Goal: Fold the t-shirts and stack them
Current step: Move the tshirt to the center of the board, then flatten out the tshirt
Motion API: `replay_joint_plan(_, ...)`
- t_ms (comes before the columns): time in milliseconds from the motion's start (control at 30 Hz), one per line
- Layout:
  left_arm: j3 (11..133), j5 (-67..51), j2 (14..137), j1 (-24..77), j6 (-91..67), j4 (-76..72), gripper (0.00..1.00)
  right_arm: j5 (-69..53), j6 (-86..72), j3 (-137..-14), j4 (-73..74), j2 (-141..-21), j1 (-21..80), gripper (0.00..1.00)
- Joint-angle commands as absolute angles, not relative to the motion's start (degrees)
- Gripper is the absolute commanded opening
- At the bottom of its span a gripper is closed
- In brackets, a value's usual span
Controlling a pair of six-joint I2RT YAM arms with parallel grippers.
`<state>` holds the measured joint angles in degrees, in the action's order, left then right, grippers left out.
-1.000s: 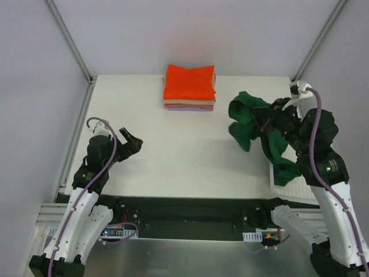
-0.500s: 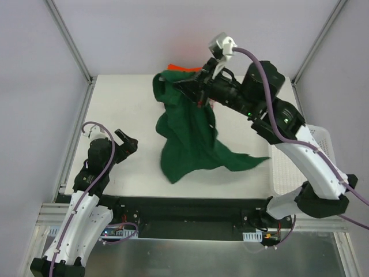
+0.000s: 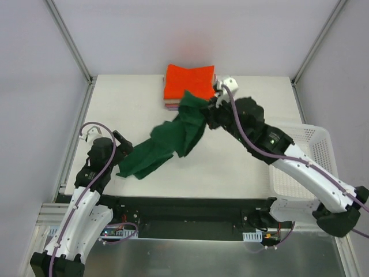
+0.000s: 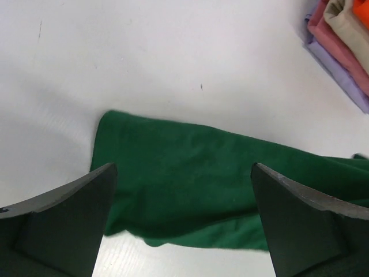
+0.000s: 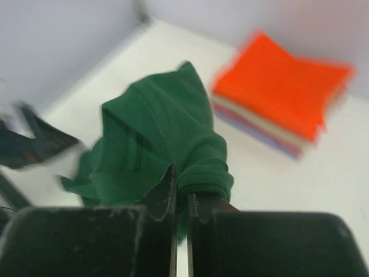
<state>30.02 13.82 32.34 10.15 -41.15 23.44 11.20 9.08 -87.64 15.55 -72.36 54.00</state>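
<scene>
Right hand [image 3: 214, 108], top view: fingers clamped together on a bunched corner of the green shirt [image 3: 167, 141], held up just in front of the folded stack [image 3: 172, 104]. The rest of the cloth trails away from the stack toward the left hand [image 3: 120, 142], whose fingers are spread wide with nothing in them. Risk: the raised cloth is at the stack's front edge, and a sweep could drag the orange shirt [image 3: 190, 81] askew. The basket [image 3: 305, 153] is well right of the stack.

Left wrist view: shirt tail is swinging, creased; bare bench [image 4: 144, 52] between it and the stack gives room to spread.

Right wrist view: the pinch looks thin, on a rolled hem. A tug may slip it.
</scene>
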Motion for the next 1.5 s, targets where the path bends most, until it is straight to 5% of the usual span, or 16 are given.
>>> replay_joint_plan(0, 30.3, 15.6, 36.5, 10.4, -42.2, 24.3, 0.99, 25.0, 2.5, -61.9, 14.0, -60.3, 44.3, 0.01)
replay_joint_plan(133, 31.2, 14.7, 41.9, 10.4, -42.5, 24.3, 0.99, 22.5, -3.0, -48.7, 14.4, -57.9, 29.1, 0.32)
replay_joint_plan(267, 32.0, 11.9, 46.9, 10.4, -43.4, 24.3, 0.99, 23.9, -0.9, -49.3, 16.1, -58.4, 27.9, 0.78)
replay_joint_plan(367, 32.0, 9.5, 48.6, 10.4, -43.7, 24.3, 0.99, 18.7, -0.4, -51.1, 17.2, -59.5, 28.6, 0.93)
replay_joint_plan(633, 27.9, -7.6, 49.7, 10.4, -41.3, 17.4, 0.94, 19.8, 0.6, -53.0, 17.1, -71.9, 39.2, 0.96)
replay_joint_plan(967, 17.4, -7.2, 44.4, 10.4, -47.4, 17.0, 0.86, 20.9, 0.1, -62.4, 16.3, -89.6, 46.3, 0.96)
replay_joint_plan(1333, 13.9, -8.1, 44.5, 10.4, -49.7, 11.6, 0.51, 24.3, -2.5, -64.9, 17.7, -94.5, 48.2, 0.96)
replay_joint_plan(1467, 14.0, -8.4, 47.4, 10.4, -49.5, 9.2, 0.46, 24.2, -2.5, -64.2, 17.6, -94.5, 48.2, 0.96)
